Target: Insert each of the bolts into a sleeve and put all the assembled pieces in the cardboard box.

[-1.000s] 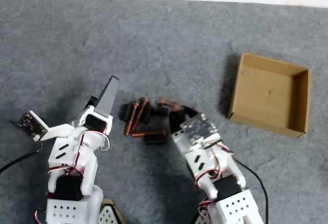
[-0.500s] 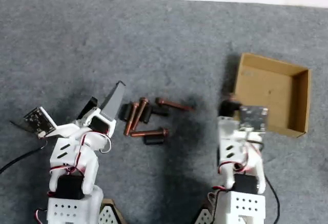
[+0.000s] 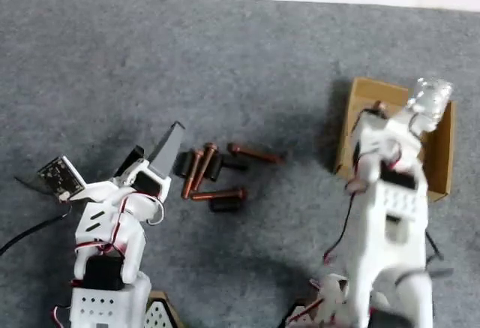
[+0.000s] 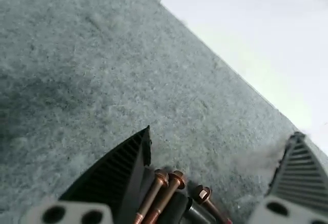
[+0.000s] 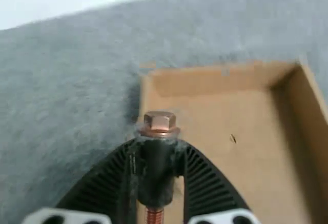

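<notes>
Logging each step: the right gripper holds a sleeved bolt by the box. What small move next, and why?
Probably ease the right gripper farther in over the box before releasing: the bolt sits in its sleeve, but hangs near the box's wall.

Loose bolts [image 3: 199,169] and sleeves [image 3: 225,204] lie clustered mid-bench [image 3: 262,58], well left of the cardboard box [image 3: 382,91]. The left pincer [image 3: 155,144] sits just left of the cluster. The right pincer [image 5: 156,175] holds a sleeved bolt [image 5: 160,124] over the box's left part.
</notes>
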`<state>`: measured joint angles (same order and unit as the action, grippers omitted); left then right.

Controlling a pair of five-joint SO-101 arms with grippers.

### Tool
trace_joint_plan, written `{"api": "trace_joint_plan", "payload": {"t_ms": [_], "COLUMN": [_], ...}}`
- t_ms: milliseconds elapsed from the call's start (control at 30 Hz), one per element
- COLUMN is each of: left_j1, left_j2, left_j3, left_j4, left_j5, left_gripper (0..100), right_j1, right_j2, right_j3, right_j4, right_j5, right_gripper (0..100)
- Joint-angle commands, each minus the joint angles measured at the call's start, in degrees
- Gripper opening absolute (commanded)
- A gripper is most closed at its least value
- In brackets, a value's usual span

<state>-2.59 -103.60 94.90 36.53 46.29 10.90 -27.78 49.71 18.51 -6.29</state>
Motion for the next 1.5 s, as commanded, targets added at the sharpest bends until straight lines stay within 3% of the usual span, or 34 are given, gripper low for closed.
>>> {"api": "trace_joint_plan", "payload": {"t_ms": [0,200,433,700,933,1100,1300,1467], "left_j1": [-0.6,-0.5,-0.4,0.9,0.6,-0.8,-3.1,-3.4], "left_j2": [-0.6,-0.6,-0.6,-0.6,-0.6,-0.6,-0.6,-0.6], "left_j3": [-0.4,-0.7,-0.7,-0.7,-0.7,-0.8,-1.6,-1.6], "left_j4": [-1.3,-1.3,-1.3,-1.3,-1.3,-1.4,-1.3,-1.3], "left_j5": [-0.5,-0.4,-0.4,-0.4,-0.4,-0.4,-0.4,-0.4], "left_gripper": [38,38,38,38,38,38,38,38], "right_j1": [2.3,2.2,0.4,-4.8,-19.2,-34.1,-42.9,-46.6], "right_j2": [9.3,15.6,17.0,10.1,-9.6,-18.3,-13.7,-1.4], "right_j3": [-9.0,-10.1,-9.9,-5.7,8.4,16.3,18.2,9.5], "right_j4": [-0.3,-0.4,-0.4,-0.2,-0.2,-0.2,-0.3,-0.2], "right_j5": [-5.9,-7.0,-7.0,-7.0,-6.8,7.3,4.4,4.8], "right_gripper": [0.5,1.7,22.1,23.1,23.1,23.1,23.1,23.1]}}
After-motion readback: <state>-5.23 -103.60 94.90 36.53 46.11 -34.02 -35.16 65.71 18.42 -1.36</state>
